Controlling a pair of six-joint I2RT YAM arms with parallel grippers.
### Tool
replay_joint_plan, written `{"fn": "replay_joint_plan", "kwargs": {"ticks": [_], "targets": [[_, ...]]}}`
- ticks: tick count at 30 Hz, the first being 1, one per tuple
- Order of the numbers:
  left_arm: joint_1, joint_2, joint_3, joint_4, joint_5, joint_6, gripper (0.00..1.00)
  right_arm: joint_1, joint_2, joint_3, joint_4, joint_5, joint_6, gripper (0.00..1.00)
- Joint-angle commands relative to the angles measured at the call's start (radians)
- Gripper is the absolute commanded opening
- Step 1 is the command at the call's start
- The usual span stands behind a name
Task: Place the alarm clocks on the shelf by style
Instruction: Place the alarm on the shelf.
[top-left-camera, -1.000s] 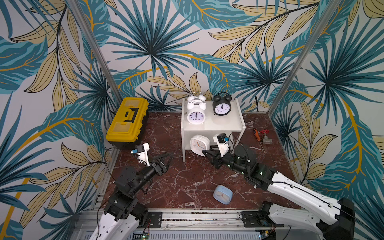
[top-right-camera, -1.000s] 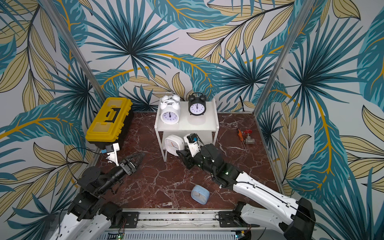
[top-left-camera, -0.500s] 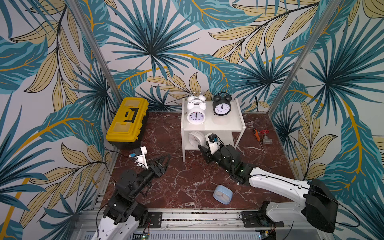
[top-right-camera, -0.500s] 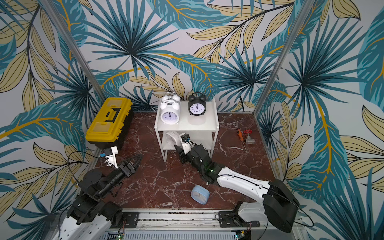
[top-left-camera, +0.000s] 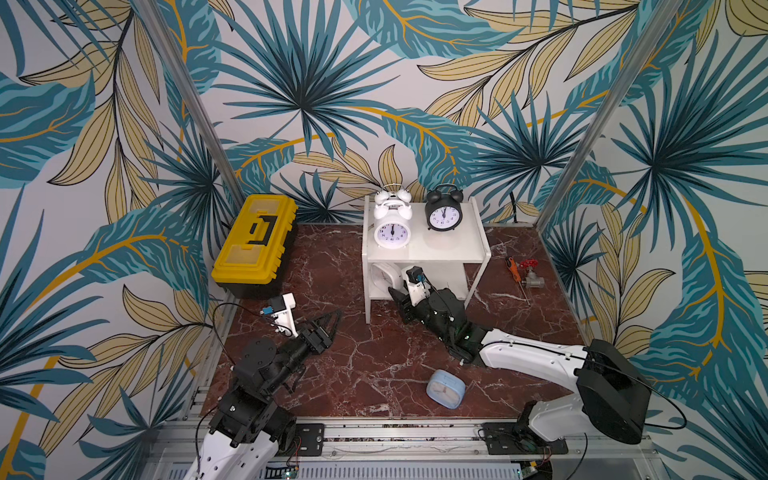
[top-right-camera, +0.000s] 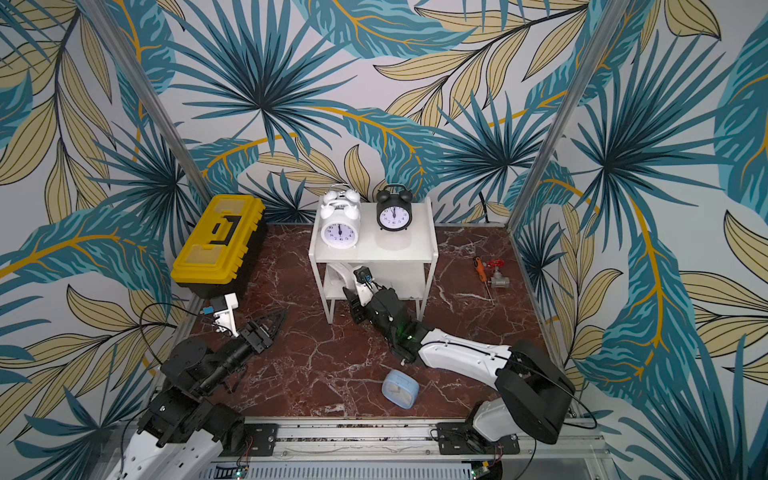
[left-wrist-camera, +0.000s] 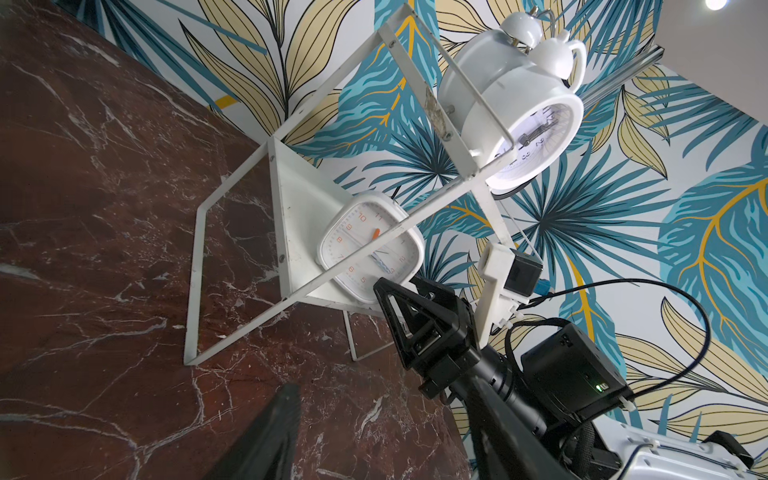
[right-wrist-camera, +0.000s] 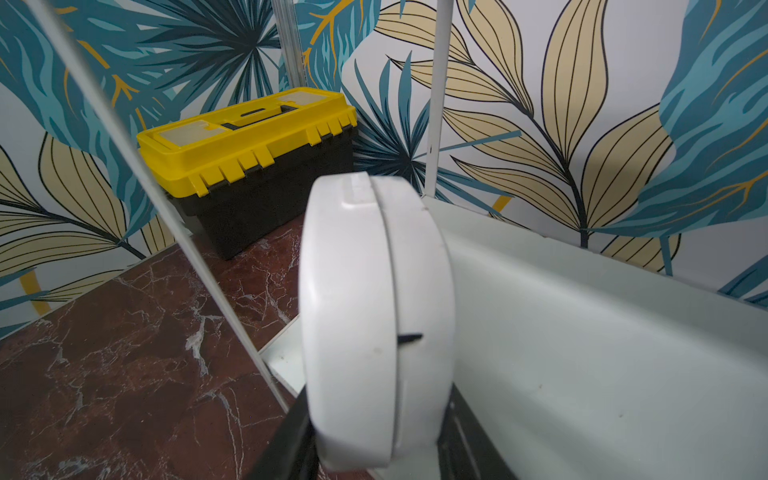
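Note:
The white two-tier shelf (top-left-camera: 457, 245) stands at the back of the marble floor. On its top board are two white twin-bell alarm clocks, one (top-left-camera: 392, 235) in front of the other (top-left-camera: 392, 203), and a black twin-bell one (top-left-camera: 443, 214). My right gripper (right-wrist-camera: 376, 432) reaches into the lower tier, shut on a white rounded-square clock (right-wrist-camera: 374, 311), which stands upright at the left end of the lower board (top-left-camera: 384, 276). A light blue rounded-square clock (top-left-camera: 445, 388) lies on the floor near the front. My left gripper (top-left-camera: 328, 322) hovers left of the shelf, open and empty, its fingers (left-wrist-camera: 266, 440) apart.
A yellow-and-black toolbox (top-left-camera: 255, 245) sits at the back left against the wall. An orange-handled screwdriver (top-left-camera: 513, 270) and a small valve with a red wheel (top-left-camera: 532, 276) lie right of the shelf. The right arm (top-left-camera: 528, 353) stretches across the floor from the front right.
My right gripper has carried the white square clock from in front of the shelf into its lower tier. The left gripper's fingers have drawn a little closer together.

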Motion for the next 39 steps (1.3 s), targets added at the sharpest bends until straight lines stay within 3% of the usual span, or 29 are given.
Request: {"fn": "replay_joint_plan", "kwargs": {"ticks": [1,5,11,28,39], "targets": [[0.007,0.007,-0.030,0.044,0.006,-0.001,0.65,0.004,0.031,0.020,0.019,0.023,-0.014,0.29],[0.008,0.007,-0.038,0.057,0.011,-0.007,0.64,0.004,0.053,0.015,0.023,0.042,-0.016,0.34],[0.008,0.005,-0.029,0.041,0.015,0.010,0.64,0.005,0.049,-0.009,0.035,0.075,-0.004,0.50],[0.008,0.004,-0.032,0.061,-0.015,0.016,0.60,0.004,0.063,0.040,-0.027,0.093,-0.026,0.51],[0.010,0.004,-0.028,0.045,-0.009,0.029,0.61,0.004,0.009,0.004,-0.027,0.133,0.006,0.60]]}}
